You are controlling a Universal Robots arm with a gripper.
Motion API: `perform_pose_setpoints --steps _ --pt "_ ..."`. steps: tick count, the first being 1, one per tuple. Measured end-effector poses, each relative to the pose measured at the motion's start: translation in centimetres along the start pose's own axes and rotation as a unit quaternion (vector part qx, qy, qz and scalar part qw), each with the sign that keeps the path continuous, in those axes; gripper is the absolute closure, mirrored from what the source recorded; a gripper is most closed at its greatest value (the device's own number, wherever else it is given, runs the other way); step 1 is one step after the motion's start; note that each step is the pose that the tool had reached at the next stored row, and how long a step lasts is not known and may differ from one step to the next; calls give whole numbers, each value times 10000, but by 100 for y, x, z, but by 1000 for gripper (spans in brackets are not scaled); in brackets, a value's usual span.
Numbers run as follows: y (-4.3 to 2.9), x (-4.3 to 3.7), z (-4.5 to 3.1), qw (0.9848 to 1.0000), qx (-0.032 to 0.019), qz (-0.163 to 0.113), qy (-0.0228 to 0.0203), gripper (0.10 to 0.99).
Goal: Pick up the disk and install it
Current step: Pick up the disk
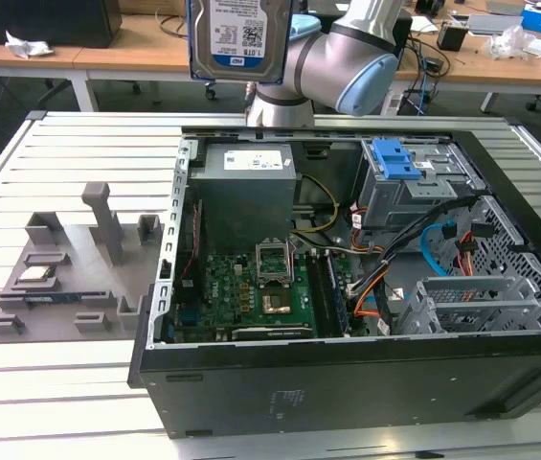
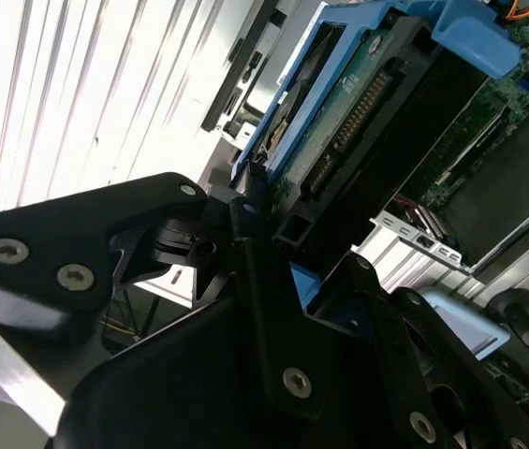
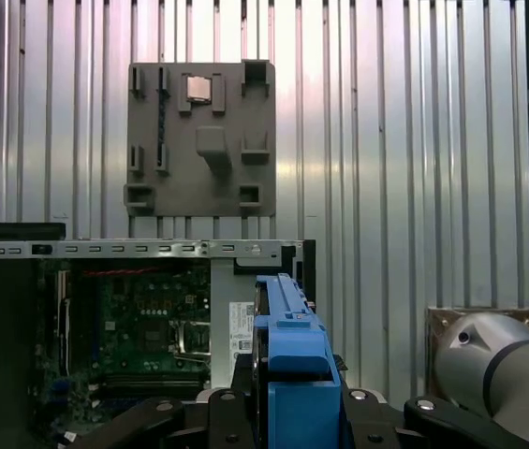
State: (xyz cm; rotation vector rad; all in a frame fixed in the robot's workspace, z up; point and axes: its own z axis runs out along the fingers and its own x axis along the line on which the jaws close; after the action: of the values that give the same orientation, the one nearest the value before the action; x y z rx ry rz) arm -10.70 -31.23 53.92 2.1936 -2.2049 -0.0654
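One disk (image 1: 239, 38) — one computer case (image 1: 347, 388) — one grey tray (image 1: 78, 261)

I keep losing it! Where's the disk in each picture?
Exterior view: the disk held high at the top edge, above the case.
Second wrist view: the disk just past the black jaws, circuit side showing.
First wrist view: the disk edge-on, clamped in the jaws.
Shared landmark: the green motherboard.

I see the disk (image 3: 292, 351) edge-on, gripped by my end effector (image 3: 290, 404); beneath it, the open case (image 3: 133, 281) and a grey fixture (image 3: 201, 136) sit on the worktop (image 3: 386, 140).
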Motion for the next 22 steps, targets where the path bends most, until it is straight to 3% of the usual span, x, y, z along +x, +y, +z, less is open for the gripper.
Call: perform_pose_setpoints --steps 16,22 --pt "-19 2 217 10000 -6 0 0 722" --pt "-22 2 251 10000 -9 0 1 722"
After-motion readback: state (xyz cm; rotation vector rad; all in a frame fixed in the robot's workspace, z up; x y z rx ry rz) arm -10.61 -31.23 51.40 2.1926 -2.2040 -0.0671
